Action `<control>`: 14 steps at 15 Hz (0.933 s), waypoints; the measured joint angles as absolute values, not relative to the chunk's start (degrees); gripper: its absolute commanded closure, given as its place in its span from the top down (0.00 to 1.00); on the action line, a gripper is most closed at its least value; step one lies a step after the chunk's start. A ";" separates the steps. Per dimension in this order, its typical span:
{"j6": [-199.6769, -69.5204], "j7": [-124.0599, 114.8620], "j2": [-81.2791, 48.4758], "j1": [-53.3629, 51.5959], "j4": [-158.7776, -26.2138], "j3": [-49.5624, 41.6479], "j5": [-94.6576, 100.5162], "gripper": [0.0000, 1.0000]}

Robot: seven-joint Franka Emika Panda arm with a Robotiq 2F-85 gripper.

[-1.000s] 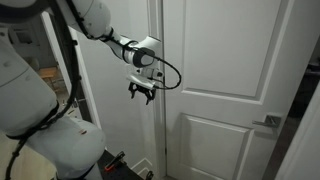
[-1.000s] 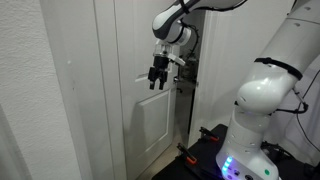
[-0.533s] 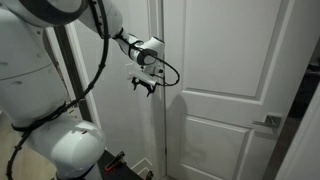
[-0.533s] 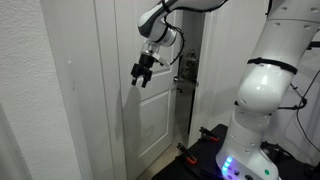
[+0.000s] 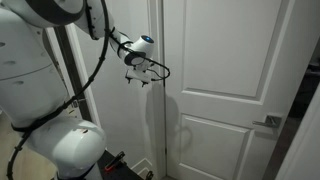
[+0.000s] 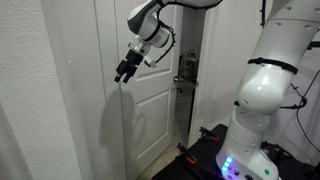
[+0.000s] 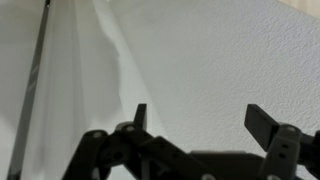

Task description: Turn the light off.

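Observation:
No light switch shows clearly in any view. A small faint mark (image 6: 70,63) sits on the textured white wall; I cannot tell what it is. My gripper (image 5: 140,80) hangs in the air by the door frame's edge and also shows in an exterior view (image 6: 122,73), in front of the frame's trim. In the wrist view the gripper (image 7: 200,120) is open and empty, its two dark fingers spread before the textured white wall (image 7: 220,60). It touches nothing.
A white panelled door (image 5: 230,90) with a metal lever handle (image 5: 270,122) is beside the gripper. The door frame (image 6: 105,100) and a door latch (image 6: 186,70) show in an exterior view. The robot's white base (image 6: 234,161) stands close by.
The gripper has moved up and sideways, away from the door panel and towards the door frame and wall. It has stayed open and empty.

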State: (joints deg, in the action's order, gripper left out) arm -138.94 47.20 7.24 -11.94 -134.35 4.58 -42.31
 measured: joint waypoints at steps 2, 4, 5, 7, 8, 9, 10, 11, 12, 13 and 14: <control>-144.18 50.66 8.62 -13.09 -136.18 6.35 -43.33 1.00; -150.98 53.14 10.11 -14.56 -138.47 7.86 -43.98 0.99; -154.55 54.14 10.81 -15.41 -139.61 8.42 -44.24 0.74; -162.43 55.80 11.85 -17.41 -141.80 9.38 -44.73 0.71; -166.16 56.78 12.14 -18.30 -142.75 9.89 -45.47 0.63; -169.68 57.74 12.30 -19.29 -143.50 10.18 -46.38 0.56; -173.34 58.73 12.32 -20.40 -144.11 10.31 -47.33 0.46; -176.67 59.75 12.31 -21.55 -144.50 10.33 -48.35 0.39; -179.34 60.64 12.26 -22.62 -144.71 10.29 -49.21 0.31; -181.41 61.31 12.20 -23.69 -144.73 10.06 -49.86 0.24; -182.76 61.83 12.18 -24.78 -144.68 9.58 -50.36 0.17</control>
State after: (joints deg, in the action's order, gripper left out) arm -182.76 61.83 12.18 -24.78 -144.68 9.58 -50.36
